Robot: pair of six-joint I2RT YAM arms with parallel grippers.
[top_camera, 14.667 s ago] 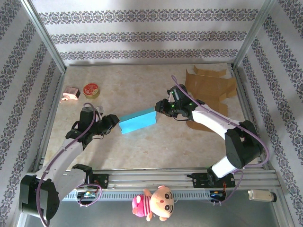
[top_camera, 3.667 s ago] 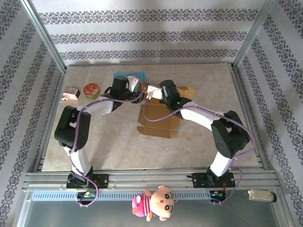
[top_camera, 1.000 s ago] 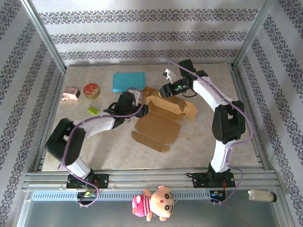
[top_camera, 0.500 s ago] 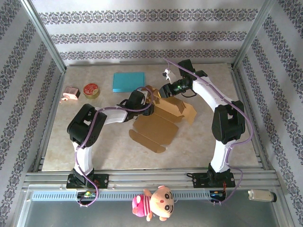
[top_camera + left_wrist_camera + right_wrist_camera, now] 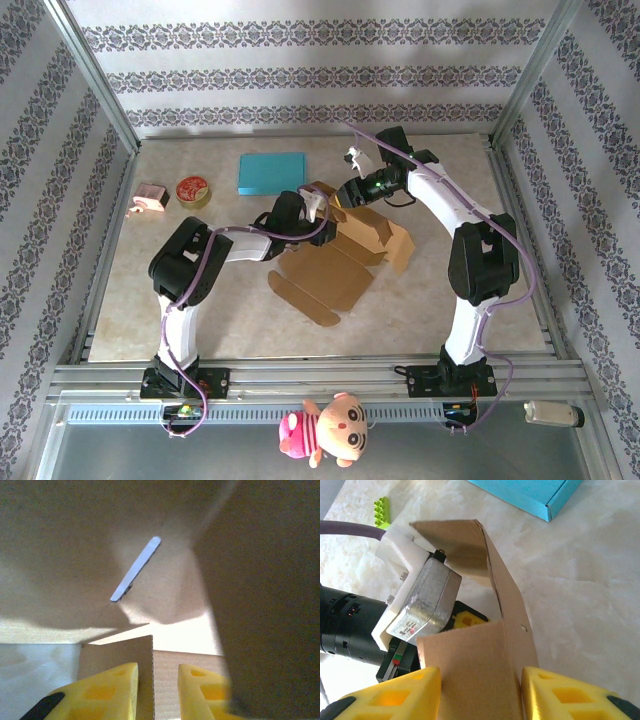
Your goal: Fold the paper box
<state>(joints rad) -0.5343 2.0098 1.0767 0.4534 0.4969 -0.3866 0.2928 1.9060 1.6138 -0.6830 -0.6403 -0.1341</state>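
The brown cardboard box lies partly folded at mid-table, its flat panel toward the front and its walls raised at the back. My left gripper reaches in from the left. In the left wrist view it is open, with a thin upright flap standing between the yellow fingers, close against the left one. My right gripper comes in from the back right. In the right wrist view it is partly open, a cardboard wall spanning the gap between its pads, and the left wrist body just beyond.
A flat blue box lies at the back. A red round tin and a small pink object sit at the far left. A green brick lies on the table near the left arm. Metal frame posts border the table.
Over the last second my left gripper has pushed right, into the box's raised flaps. The cardboard has shifted slightly toward the front left. The right gripper has stayed at the box's back corner.
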